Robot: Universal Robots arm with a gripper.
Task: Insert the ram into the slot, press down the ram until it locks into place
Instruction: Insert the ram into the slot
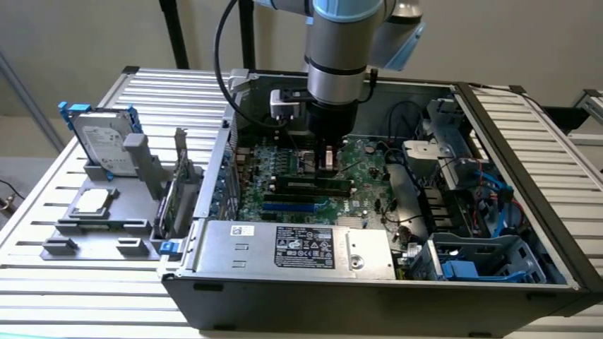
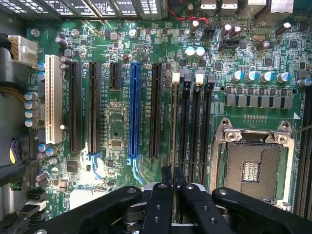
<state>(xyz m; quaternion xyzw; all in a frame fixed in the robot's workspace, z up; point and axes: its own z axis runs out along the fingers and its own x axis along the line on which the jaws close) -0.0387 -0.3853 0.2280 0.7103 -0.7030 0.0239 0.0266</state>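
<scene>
Wrist view is showing the gripper [image 2: 173, 181] pinching its two fingers together on the top edge of the ram [image 2: 174, 122], which is standing on edge along the slot [image 2: 176, 77], a little apart from the blue socket [image 2: 134, 112]. Exterior view is showing the arm hanging straight down inside the open computer case [image 1: 377, 300], above the motherboard [image 1: 368, 159]; whether the end clips are gripping the ram cannot be told
</scene>
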